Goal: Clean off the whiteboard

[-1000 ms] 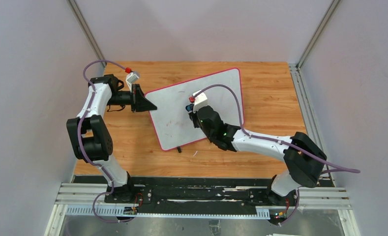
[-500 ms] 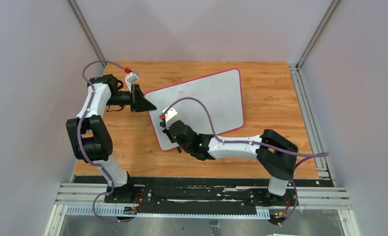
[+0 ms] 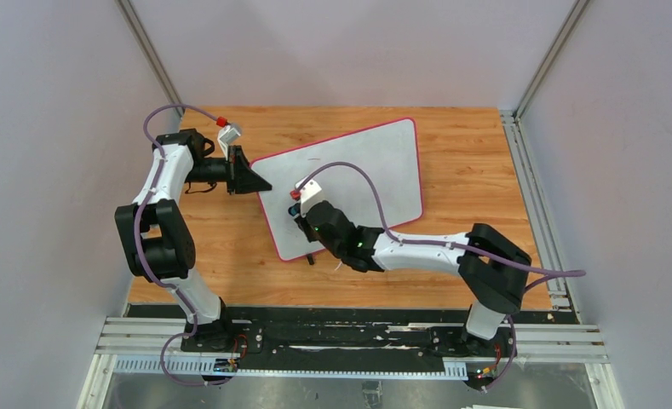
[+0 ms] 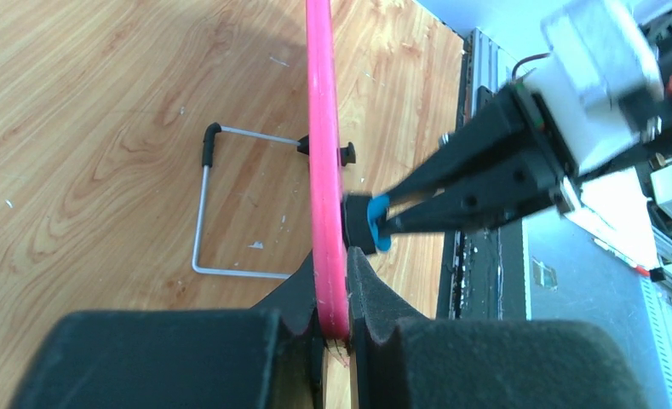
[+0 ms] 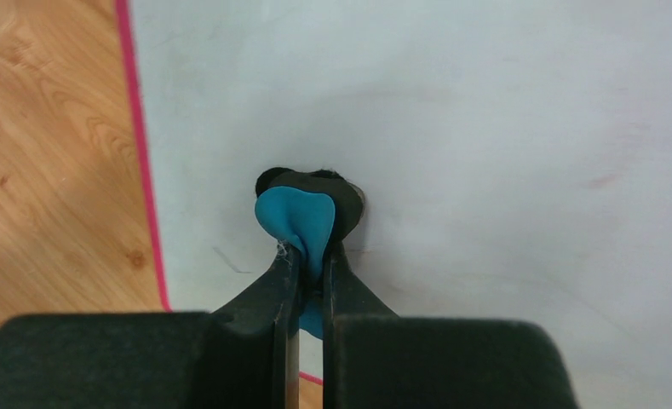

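Right wrist view: found right claw (image 5: pixel 308 251) pinching blue eraser (image 5: pixel 302 213) against whiteboard (image 5: pixel 485 128). Noted left claw (image 4: pixel 334 274) clamped on its pink edge (image 4: pixel 319 128).

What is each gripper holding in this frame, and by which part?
Left gripper clamps the whiteboard by its pink left edge. Right gripper pinches the eraser by its blue tab, black pad against the board.

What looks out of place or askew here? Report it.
The whiteboard lies skewed to the table edges, with one edge clamped by the left gripper. Its wire stand sticks out underneath. A faint red smudge marks its surface.
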You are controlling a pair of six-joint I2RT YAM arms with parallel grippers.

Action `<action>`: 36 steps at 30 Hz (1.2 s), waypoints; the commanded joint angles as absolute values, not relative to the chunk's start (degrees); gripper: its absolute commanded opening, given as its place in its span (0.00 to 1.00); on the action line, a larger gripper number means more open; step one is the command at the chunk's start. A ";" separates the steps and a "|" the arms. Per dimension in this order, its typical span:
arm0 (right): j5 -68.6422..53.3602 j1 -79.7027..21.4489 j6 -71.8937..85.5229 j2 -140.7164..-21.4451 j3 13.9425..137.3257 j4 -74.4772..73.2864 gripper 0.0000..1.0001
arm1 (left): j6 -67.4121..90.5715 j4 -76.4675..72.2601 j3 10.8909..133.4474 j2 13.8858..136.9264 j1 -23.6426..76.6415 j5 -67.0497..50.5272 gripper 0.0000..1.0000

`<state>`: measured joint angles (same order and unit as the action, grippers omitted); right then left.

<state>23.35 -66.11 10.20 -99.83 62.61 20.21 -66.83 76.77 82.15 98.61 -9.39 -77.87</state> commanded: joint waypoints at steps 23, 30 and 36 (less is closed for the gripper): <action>30.31 -50.28 7.31 -77.73 50.69 12.03 0.01 | -73.00 73.76 81.28 97.10 -8.45 -71.85 0.00; 31.64 -45.98 7.02 -65.85 51.04 -6.87 0.01 | -72.85 73.89 81.64 97.47 -8.44 -71.72 0.00; 32.48 -42.30 8.35 -56.68 49.66 -20.96 0.01 | -72.52 73.99 82.24 98.20 -8.46 -71.82 0.00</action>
<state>30.46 -45.32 7.68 -61.36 50.50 -7.73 -67.05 76.86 81.93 98.24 -9.26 -77.84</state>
